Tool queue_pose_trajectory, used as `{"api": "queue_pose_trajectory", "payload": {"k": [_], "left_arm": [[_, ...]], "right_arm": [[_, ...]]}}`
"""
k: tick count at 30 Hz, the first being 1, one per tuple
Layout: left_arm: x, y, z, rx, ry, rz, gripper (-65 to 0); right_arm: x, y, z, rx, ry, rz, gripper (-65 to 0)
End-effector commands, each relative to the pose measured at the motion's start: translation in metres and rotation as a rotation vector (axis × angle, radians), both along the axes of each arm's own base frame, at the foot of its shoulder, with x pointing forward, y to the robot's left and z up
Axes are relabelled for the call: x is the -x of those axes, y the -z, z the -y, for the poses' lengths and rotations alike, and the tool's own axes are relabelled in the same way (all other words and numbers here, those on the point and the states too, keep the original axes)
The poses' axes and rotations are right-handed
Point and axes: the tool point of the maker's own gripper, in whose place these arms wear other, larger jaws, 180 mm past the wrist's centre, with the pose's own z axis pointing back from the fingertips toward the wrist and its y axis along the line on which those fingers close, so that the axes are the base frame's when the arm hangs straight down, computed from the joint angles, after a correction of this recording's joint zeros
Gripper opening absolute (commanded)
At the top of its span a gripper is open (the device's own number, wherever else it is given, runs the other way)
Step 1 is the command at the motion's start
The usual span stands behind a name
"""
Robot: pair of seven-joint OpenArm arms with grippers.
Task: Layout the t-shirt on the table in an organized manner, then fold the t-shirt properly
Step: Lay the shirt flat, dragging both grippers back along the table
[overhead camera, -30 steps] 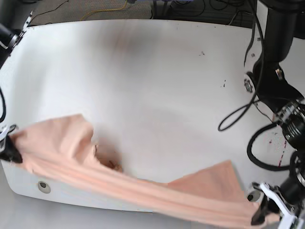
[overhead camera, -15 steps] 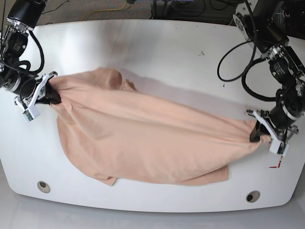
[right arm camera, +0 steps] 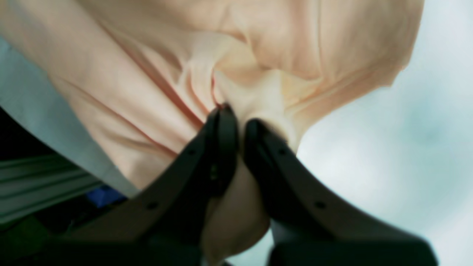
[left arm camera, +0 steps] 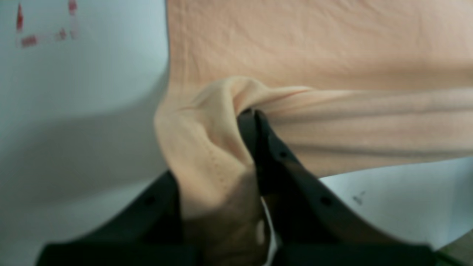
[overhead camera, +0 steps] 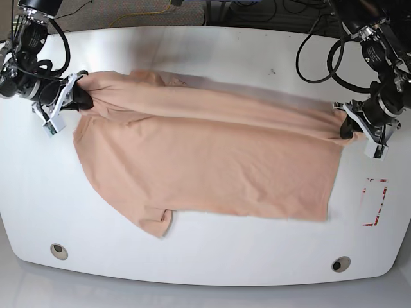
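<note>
The peach t-shirt (overhead camera: 205,160) lies spread across the middle of the white table (overhead camera: 205,256), plain side up, stretched between my two grippers. My left gripper (overhead camera: 347,128) is at the right in the base view, shut on a bunched corner of the t-shirt (left arm camera: 207,147). My right gripper (overhead camera: 80,97) is at the left, shut on the other far corner of the t-shirt (right arm camera: 236,88). One sleeve (overhead camera: 157,224) points toward the table's front edge. No bear print shows.
A red-marked rectangle (overhead camera: 375,202) is on the table at the right, beside the shirt's hem. Two round grommet holes (overhead camera: 59,251) (overhead camera: 340,264) sit near the front edge. Cables lie on the floor beyond the far edge (overhead camera: 192,9).
Both grippers have carried the t-shirt from the table's front edge down and away toward the far side. The shirt has gone from a twisted band to a broad flat spread.
</note>
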Motion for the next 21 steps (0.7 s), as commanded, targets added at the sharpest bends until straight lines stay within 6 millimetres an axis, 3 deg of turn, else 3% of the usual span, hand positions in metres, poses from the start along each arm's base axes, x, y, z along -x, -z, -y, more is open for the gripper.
{"api": "queue_pose_trajectory", "payload": {"k": [1,11,21], "left_arm": [[0.002,-0.009,-0.012,-0.038,-0.006,0.028,-65.0],[0.031,0.016,-0.014,-0.043,-0.007,-0.069,-65.0],[0.025,0.016,-0.013,-0.033,-0.014,-0.064,-65.0]], "right_arm": [[0.002,-0.004,0.004,0.016,0.002,0.009,-65.0],[0.028,0.015,-0.002,-0.008,0.009,-0.066,-65.0],[0.032,0.02,-0.006,-0.025,0.016,-0.08,-65.0]]}}
